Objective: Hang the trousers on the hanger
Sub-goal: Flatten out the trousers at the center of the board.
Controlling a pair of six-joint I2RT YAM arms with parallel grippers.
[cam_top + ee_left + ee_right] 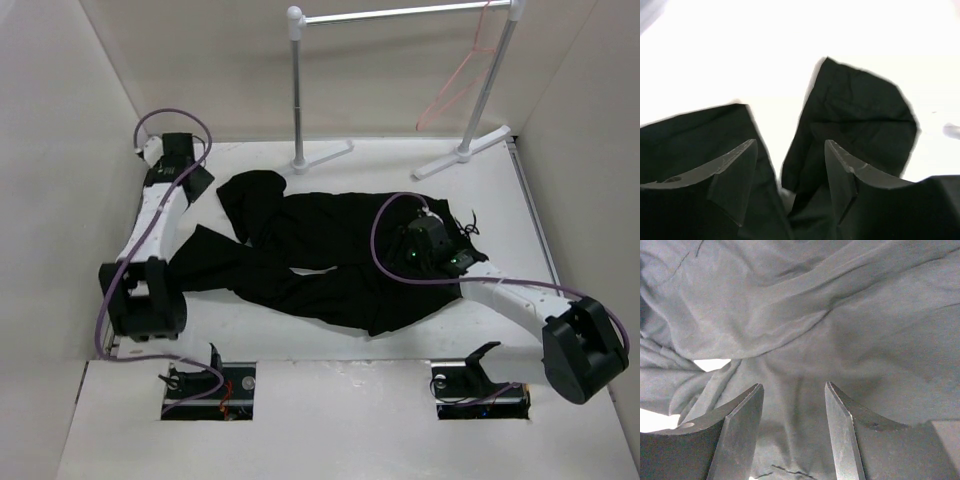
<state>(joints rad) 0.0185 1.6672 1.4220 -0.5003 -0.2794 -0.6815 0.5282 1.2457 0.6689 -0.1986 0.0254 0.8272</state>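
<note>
Trousers (320,235) lie crumpled on the table (250,345), spread across the middle, legs trailing to the left and the waist end toward the right. None of the fabric is lifted.

Far left: the left gripper (197,180) sits at the back-left corner of the garment, just beside a folded leg end. In the left wrist view the left gripper (790,144) has its jaws apart, with black cloth under and ahead of them and nothing pinched.

Right of centre: the right gripper (432,245) is low over the waist area. In its wrist view the right gripper (794,386) is also spread wide, with wrinkled fabric filling the view below the fingers. We see no fold caught between them. We cannot tell whether the tips touch the cloth.

Back right: the hanger (472,48) hangs by its hook from the rack (400,13), well apart from the trousers and from both arms.

Progress, as we judge it: basically at the start. Nothing is grasped and the hanger is untouched. What is left: get a hold on the trousers, raise them, bring them to the hanger, and drape them over its bar.
</note>
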